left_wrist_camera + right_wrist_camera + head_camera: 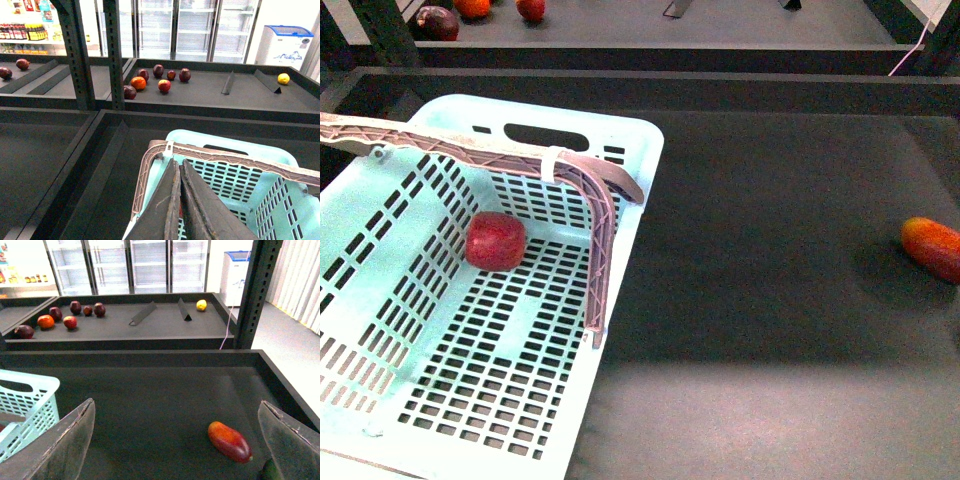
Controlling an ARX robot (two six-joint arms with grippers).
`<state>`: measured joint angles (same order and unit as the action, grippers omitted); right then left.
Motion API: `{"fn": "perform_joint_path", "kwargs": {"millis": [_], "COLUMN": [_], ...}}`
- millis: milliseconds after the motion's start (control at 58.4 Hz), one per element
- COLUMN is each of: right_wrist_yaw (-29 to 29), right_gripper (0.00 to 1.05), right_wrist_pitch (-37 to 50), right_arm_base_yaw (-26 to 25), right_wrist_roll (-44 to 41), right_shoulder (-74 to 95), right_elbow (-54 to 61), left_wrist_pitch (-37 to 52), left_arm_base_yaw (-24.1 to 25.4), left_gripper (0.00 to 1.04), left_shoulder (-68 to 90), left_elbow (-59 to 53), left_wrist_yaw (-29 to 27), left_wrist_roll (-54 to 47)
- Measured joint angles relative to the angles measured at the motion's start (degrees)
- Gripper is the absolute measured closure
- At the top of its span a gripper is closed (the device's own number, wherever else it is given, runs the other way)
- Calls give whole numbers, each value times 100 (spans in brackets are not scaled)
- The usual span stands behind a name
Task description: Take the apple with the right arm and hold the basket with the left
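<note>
- The basket [620, 150] sits on the dark tabletop [770, 300] at the robot's left, its brownish-mauve swing handle [600, 260] raised and arching over the far end, with a white tie [552, 163] wrapped around it.
- The apple [496, 241] lies inside the basket on the slotted floor, near the far wall and below the handle.
- Neither arm shows in the front view.
- In the left wrist view the left hand [180, 200] is still short of the basket's handle, its two dark fingers [160, 210] pressed nearly together with only a thin slit between them; nothing is visibly caught there.
- In the right wrist view the right hand [177, 440] is spread wide and holds nothing, above bare tabletop.
- An elongated orange-red fruit [229, 441] lies on the tabletop well to the right of the basket, between the right hand's fingers in the wrist view.
- On a farther shelf a cluster of small red and dark fruits [157, 79] rests, and a yellow fruit [283, 78] sits apart from them.
</note>
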<state>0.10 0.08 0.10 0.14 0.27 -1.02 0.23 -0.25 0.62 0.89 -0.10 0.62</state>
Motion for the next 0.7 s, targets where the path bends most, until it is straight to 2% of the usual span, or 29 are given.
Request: {"fn": "perform_joint_path", "kwargs": {"millis": [394, 702], "right_wrist_yaw": [0, 0], "right_gripper": [9, 9], "right_wrist_pitch": [0, 0], "right_arm_base_yaw": [0, 0], "right_wrist_roll": [0, 0], "right_shoulder": [0, 0], "right_elbow": [0, 0], "left_wrist_pitch": [-15, -15], "left_arm_base_yaw": [0, 0], "left_gripper": [101, 47], "left_shoulder": [-26, -26], "left_elbow": [0, 0], "left_wrist_yaw": [-2, -2], "left_wrist_roll": [2, 2]}}
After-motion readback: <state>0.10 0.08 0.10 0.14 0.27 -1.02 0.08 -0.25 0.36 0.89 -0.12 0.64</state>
